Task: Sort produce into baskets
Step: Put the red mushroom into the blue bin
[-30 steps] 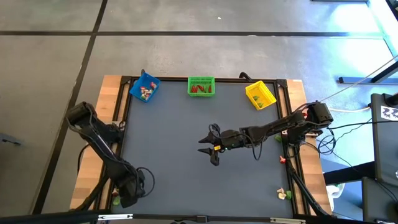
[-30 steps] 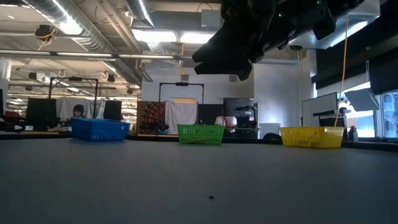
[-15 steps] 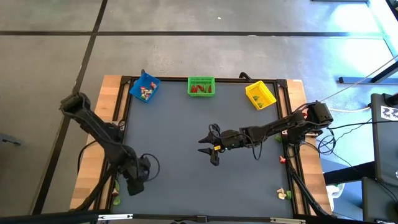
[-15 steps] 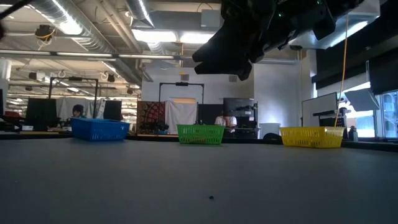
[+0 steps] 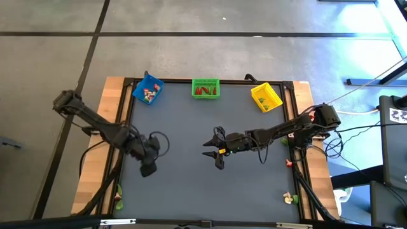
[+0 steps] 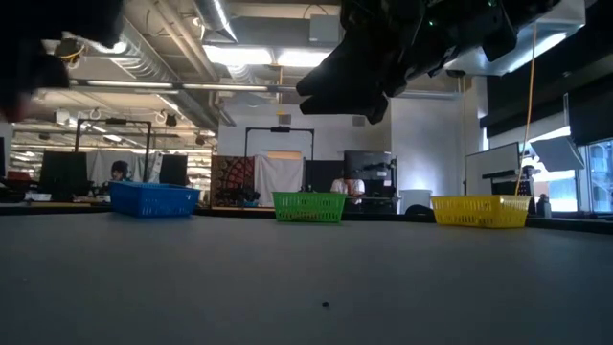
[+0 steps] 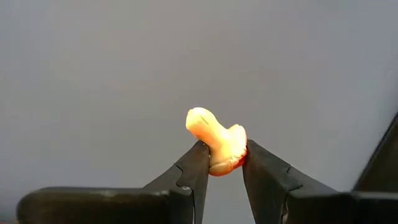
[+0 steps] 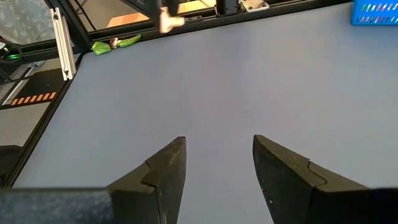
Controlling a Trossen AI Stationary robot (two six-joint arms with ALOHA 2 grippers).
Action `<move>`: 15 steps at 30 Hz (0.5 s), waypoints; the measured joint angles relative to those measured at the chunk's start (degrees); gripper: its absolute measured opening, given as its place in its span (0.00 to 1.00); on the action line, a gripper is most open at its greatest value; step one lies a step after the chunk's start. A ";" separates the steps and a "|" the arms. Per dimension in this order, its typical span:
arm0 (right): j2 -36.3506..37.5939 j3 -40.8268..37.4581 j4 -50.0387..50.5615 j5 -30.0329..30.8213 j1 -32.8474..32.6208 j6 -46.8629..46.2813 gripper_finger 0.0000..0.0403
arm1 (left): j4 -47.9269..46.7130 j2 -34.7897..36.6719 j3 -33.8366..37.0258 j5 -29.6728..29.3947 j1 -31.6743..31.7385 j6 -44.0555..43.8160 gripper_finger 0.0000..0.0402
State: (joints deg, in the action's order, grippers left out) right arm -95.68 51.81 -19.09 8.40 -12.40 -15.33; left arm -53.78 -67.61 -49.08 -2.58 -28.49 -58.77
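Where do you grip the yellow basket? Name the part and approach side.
Likely the top rim of one long wall of the yellow basket, from straight above: its top is open and the slatted wall looks thin enough to pinch. It sits turned, so the right gripper would rotate to match.

1. A big open lab or workshop hall: exposed silver ventilation ducts [image 6: 105, 38] and strip lights [image 6: 251, 56] run across the bare ceiling.
2. Across the room stand monitors [image 6: 63, 175] on desks, with a seated person [image 6: 120, 171] among them.
3. The concrete floor [image 5: 191, 19] carries dark taped lines around the wooden-edged table [image 5: 114, 89].
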 joint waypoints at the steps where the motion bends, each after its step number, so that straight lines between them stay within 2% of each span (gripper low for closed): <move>1: 0.00 0.00 -0.01 0.00 0.01 0.00 0.46 | 0.06 0.74 0.00 -0.94 1.13 1.31 0.22; 8: 0.00 0.00 0.00 0.04 0.00 0.00 0.46 | -0.07 4.53 0.00 -9.92 9.42 8.99 0.22; 15: 0.00 0.00 0.00 0.09 0.02 0.00 0.46 | -0.25 5.42 0.00 -18.94 18.27 16.81 0.22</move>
State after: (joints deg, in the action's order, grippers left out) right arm -95.68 51.81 -19.09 8.49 -12.38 -15.33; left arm -54.03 -62.19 -49.08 -21.53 -10.22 -41.96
